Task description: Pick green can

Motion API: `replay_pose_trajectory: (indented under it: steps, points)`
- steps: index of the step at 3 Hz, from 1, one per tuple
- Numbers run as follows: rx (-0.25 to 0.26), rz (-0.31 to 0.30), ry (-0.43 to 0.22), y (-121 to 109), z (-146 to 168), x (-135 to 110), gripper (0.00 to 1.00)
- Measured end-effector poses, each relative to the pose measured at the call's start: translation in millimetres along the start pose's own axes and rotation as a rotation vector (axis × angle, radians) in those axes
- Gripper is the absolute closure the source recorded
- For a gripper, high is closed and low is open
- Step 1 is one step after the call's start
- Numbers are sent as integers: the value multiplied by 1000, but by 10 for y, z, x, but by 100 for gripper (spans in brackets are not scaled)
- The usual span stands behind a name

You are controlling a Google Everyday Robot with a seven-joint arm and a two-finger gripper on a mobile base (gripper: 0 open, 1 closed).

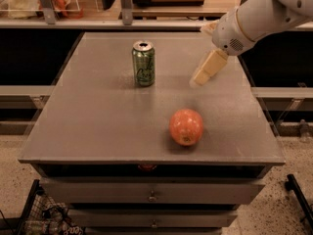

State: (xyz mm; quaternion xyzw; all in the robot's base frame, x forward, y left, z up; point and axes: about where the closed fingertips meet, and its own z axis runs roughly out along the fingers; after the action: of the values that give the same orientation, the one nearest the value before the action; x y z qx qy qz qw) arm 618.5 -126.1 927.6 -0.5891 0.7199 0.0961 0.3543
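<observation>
The green can point(144, 63) stands upright on the grey table top point(98, 116), toward the back and left of centre. It has a silver top rim and pale scribbly lettering. My gripper point(201, 76) hangs from the white arm that reaches in from the upper right. Its pale fingers point down and to the left, some way above the table, well to the right of the can and apart from it. It holds nothing.
An orange-red fruit point(186, 127) sits on the table in front of the gripper, right of centre. A shelf with a tray and bags runs along the back. Drawers sit under the table top. A wire basket point(44, 214) is on the floor at lower left.
</observation>
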Motion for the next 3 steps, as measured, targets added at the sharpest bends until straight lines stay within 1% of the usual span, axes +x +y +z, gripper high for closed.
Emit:
replay_pose_trajectory:
  steps: [1, 2, 3]
  points:
    - [34, 43, -66, -130, 182, 53, 0]
    - [44, 68, -123, -208, 323, -10, 0]
    - [9, 75, -182, -217, 523, -148, 0]
